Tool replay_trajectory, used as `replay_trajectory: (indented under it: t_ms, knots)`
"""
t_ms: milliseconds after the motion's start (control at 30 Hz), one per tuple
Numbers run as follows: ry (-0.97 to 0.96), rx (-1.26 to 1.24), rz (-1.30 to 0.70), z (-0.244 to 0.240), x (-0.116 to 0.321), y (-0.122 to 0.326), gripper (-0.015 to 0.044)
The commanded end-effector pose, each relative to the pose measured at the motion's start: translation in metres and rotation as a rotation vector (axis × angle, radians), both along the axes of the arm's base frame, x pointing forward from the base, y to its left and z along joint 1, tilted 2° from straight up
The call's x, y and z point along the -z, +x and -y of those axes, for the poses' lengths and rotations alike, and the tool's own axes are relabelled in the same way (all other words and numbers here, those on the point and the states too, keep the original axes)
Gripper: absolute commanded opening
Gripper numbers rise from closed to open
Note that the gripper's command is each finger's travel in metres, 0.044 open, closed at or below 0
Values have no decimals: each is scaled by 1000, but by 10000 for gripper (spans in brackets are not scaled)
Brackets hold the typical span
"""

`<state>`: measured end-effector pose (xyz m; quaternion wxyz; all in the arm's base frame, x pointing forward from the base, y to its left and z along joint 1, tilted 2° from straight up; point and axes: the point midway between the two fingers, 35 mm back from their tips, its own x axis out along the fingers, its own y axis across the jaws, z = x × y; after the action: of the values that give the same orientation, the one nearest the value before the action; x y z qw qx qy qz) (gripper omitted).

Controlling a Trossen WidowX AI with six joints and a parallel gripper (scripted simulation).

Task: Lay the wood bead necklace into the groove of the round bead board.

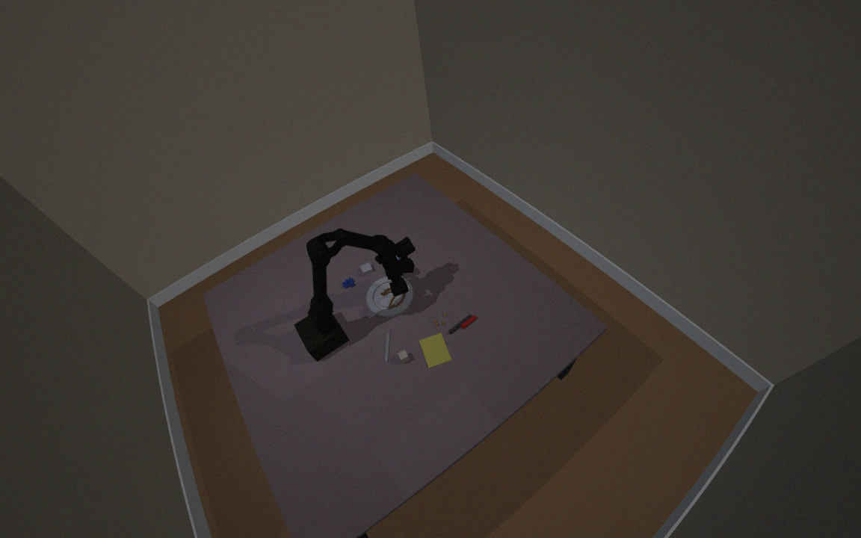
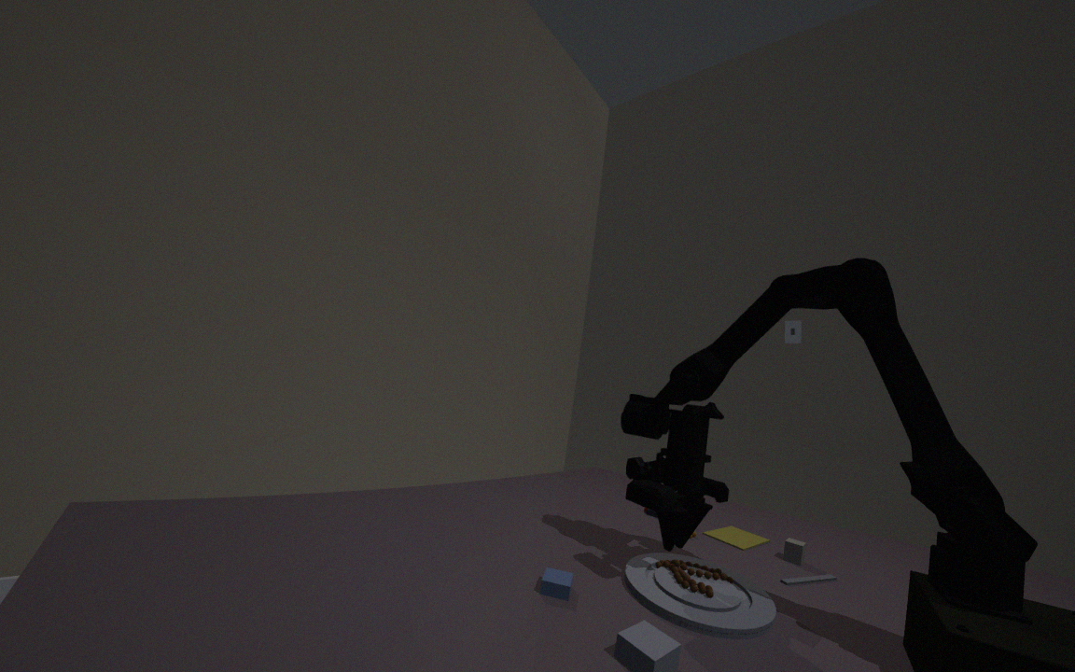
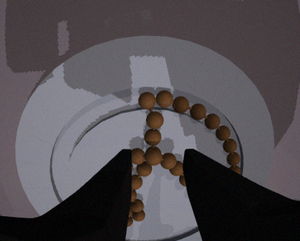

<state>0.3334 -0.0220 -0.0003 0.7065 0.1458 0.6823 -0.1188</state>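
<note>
The wood bead necklace (image 3: 181, 104) (image 2: 691, 576) (image 1: 390, 297) lies on the round grey bead board (image 3: 56, 107) (image 2: 742, 618) (image 1: 373, 300). Part of it follows the groove as an arc on the right. The rest crosses the inner disc and bunches near the middle. My gripper (image 3: 157, 158) (image 2: 675, 543) (image 1: 397, 288) points straight down a little above the board's far side. Its fingers stand narrowly apart with nothing between them; the bunched beads show through the gap below.
A blue block (image 2: 556, 582) and a grey cube (image 2: 647, 646) lie near the board. A yellow pad (image 2: 735, 536) (image 1: 436, 350), a small cube (image 2: 792, 550) (image 1: 404, 356), a white stick (image 2: 807, 578) (image 1: 386, 347) and a red-and-dark tool (image 1: 462, 323) lie beyond. The arm's base (image 1: 320, 338) stands beside it.
</note>
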Motion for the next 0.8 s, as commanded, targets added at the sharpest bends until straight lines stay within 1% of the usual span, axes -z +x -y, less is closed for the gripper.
replay_trajectory:
  t_ms: [0, 767]
  knots:
    - [0, 0, 2, 0, -1, 0, 120]
    - [4, -8, -8, -2, 31, -1, 120]
